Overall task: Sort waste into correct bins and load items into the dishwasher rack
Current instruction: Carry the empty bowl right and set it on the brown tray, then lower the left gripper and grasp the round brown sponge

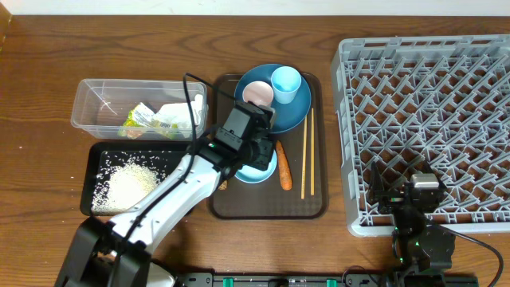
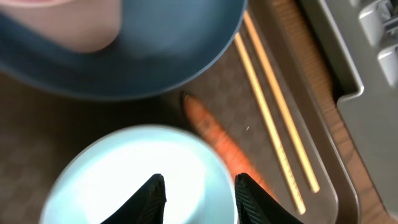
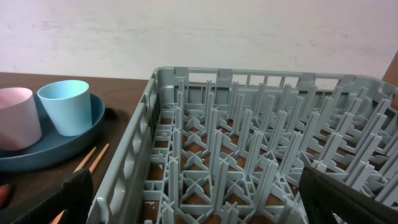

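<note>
My left gripper [image 1: 256, 162] hangs open over the light-blue bowl [image 2: 134, 177] on the brown tray [image 1: 239, 203]. One finger [image 2: 152, 198] stands over the bowl's inside. The other finger [image 2: 250, 198] is outside its right rim, above the orange carrot piece [image 2: 208, 127]. The chopsticks [image 2: 273, 118] lie just right of the carrot. The dark-blue plate [image 1: 293, 112] carries the light-blue cup [image 1: 286, 81] and the white-pink cup [image 1: 257, 93]. My right gripper [image 3: 193, 177] is wide open and holds nothing, at the front edge of the grey dishwasher rack [image 3: 261, 124].
The clear tub [image 1: 96, 100] at the left holds crumpled wrappers [image 1: 155, 118]. In front of it the black tray [image 1: 92, 163] holds white rice crumbs [image 1: 127, 185]. A small brown lump [image 1: 223, 185] lies at the brown tray's left side. The rack [image 1: 430, 104] fills the table's right side.
</note>
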`<move>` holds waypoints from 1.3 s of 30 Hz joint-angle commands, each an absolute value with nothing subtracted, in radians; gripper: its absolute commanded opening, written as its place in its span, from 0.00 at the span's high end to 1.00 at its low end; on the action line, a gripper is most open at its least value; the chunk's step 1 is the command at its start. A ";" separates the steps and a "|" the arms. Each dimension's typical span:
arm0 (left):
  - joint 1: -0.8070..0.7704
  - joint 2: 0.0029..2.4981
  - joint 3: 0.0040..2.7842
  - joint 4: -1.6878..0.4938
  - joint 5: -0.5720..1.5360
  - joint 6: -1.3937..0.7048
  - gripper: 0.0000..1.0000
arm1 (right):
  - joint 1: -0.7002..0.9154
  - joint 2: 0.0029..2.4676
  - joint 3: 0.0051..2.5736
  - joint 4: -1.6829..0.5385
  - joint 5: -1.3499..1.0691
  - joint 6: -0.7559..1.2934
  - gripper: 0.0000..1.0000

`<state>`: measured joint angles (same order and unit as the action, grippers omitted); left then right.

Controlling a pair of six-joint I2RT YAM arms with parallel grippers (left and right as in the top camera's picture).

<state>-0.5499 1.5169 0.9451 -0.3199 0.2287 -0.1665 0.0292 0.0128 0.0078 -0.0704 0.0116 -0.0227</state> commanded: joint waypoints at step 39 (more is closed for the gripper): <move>-0.353 1.599 0.959 -0.767 0.121 -0.216 0.44 | 0.022 0.009 0.006 -0.074 0.007 -0.031 0.01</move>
